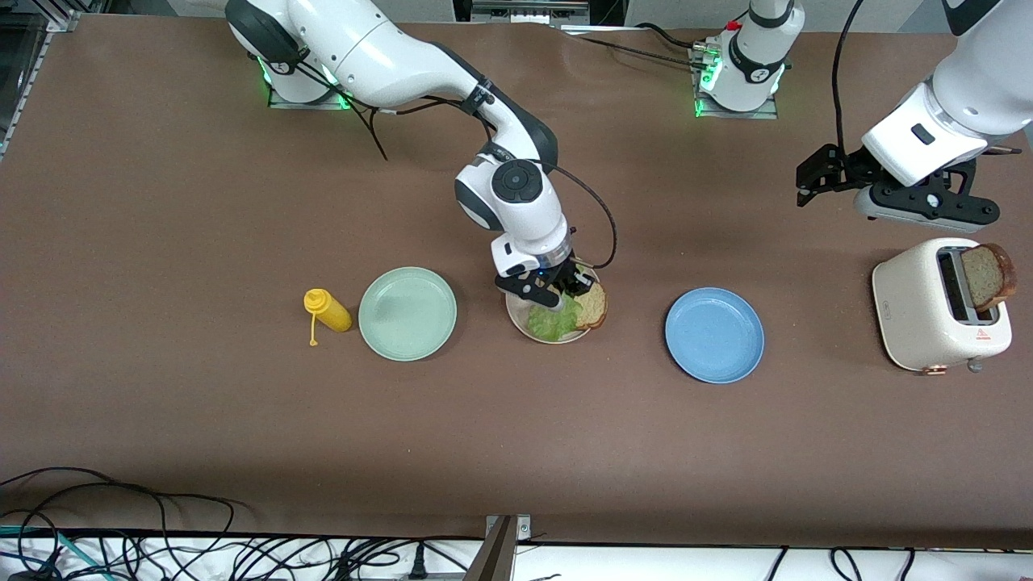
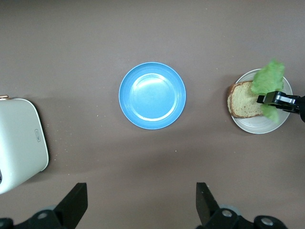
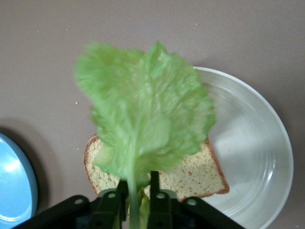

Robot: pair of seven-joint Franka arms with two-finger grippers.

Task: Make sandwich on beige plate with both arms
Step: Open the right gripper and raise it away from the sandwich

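Right gripper [image 1: 557, 292] holding lettuce low over beige plate [image 1: 520, 320] — bread slice [image 1: 591, 307] on it.

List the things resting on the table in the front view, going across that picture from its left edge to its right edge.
Yellow plastic squeeze bottle → round mint-green plate → round beige plate carrying a brown bread slice, with a green lettuce leaf held over it → round blue plate → cream toaster with a bread slice standing in its slot.
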